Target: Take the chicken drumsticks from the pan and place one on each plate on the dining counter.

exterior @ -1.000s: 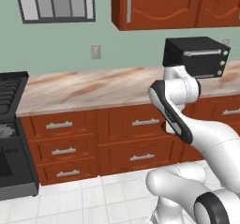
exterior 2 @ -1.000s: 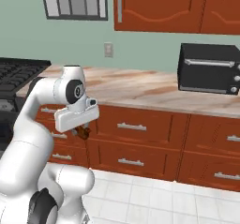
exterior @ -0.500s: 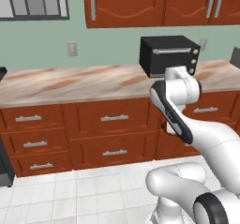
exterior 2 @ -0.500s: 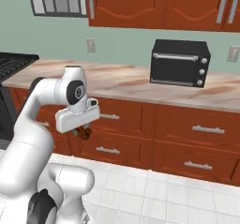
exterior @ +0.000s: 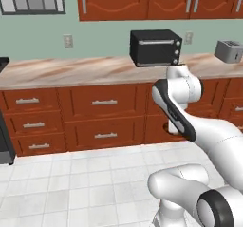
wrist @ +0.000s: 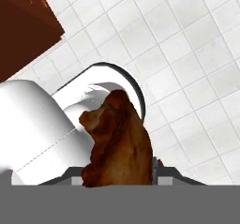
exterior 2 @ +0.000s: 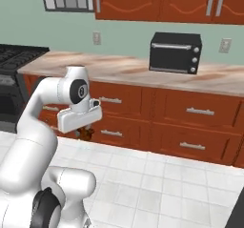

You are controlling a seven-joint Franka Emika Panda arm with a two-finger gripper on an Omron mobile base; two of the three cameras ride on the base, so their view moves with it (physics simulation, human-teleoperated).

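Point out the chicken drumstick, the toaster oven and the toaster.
chicken drumstick (wrist: 119, 143), hand view, middle of the meat.
toaster oven (exterior 2: 174, 53), right base view, front door.
toaster (exterior: 229, 51), left base view, its side.

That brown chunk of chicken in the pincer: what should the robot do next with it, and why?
Probably keep the pincer shut on the drumstick and drive on toward the plates. The hand view shows the meat hanging over bare floor tiles, and the base views show just a wall counter with a toaster oven, no plate to set it on.
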